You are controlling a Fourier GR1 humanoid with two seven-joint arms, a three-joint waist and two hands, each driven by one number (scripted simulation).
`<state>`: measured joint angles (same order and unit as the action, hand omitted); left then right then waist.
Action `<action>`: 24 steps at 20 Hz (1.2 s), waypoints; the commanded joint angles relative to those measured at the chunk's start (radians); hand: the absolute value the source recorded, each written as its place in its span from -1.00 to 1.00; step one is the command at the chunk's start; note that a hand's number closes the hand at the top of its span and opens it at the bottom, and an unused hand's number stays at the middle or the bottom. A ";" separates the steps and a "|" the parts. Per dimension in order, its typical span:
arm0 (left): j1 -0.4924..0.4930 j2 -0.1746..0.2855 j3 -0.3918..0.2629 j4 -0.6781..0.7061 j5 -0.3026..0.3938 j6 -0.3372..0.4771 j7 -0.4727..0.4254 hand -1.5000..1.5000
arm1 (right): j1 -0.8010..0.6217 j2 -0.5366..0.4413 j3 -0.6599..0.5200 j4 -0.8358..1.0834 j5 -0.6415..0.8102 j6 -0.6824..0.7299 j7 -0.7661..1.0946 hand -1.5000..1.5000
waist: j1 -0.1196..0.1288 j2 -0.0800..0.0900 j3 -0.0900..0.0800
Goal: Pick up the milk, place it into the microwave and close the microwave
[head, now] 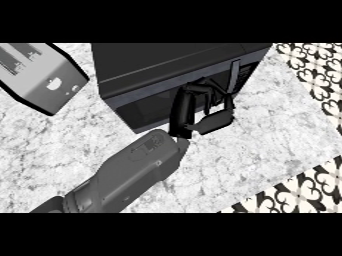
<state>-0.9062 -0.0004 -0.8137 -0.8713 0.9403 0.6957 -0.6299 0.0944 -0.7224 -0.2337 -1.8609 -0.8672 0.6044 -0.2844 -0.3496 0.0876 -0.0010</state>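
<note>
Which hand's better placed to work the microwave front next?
Left. The left hand sits right at the front of the microwave; the right hand is not in view, so it likely has farther to travel.

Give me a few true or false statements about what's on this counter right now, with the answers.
1. A toaster sits to the left of the microwave. True.
2. A milk carton stands in the open on the counter. False: none shows there.
3. The robot hand is at the microwave's front. True.
4. Two forearms come into view. False: only one forearm shows, coming in from the lower left.
</note>
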 commanded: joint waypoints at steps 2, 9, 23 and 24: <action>-0.073 0.000 0.036 0.087 0.029 -0.019 0.008 1.00 | -0.013 -0.013 -0.007 0.002 -0.034 0.000 0.010 -1.00 | -0.012 0.012 0.000; -0.082 0.000 0.027 0.104 0.058 -0.033 -0.014 1.00 | -0.018 -0.044 0.006 0.001 -0.075 0.048 0.027 -1.00 | -0.003 0.016 0.002; -0.078 0.000 0.008 0.128 0.107 -0.037 -0.062 1.00 | -0.021 -0.092 0.007 0.002 -0.157 0.093 0.054 -1.00 | -0.011 0.013 0.001; -0.082 0.000 0.004 0.123 0.111 -0.047 -0.062 1.00 | -0.030 -0.093 0.006 0.006 -0.159 0.091 0.053 -1.00 | -0.005 0.018 0.001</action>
<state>-0.9282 -0.0005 -0.8467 -0.8383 1.0272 0.6749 -0.7152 0.0704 -0.8086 -0.2259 -1.8603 -1.0097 0.6912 -0.2343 -0.3523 0.0884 0.0015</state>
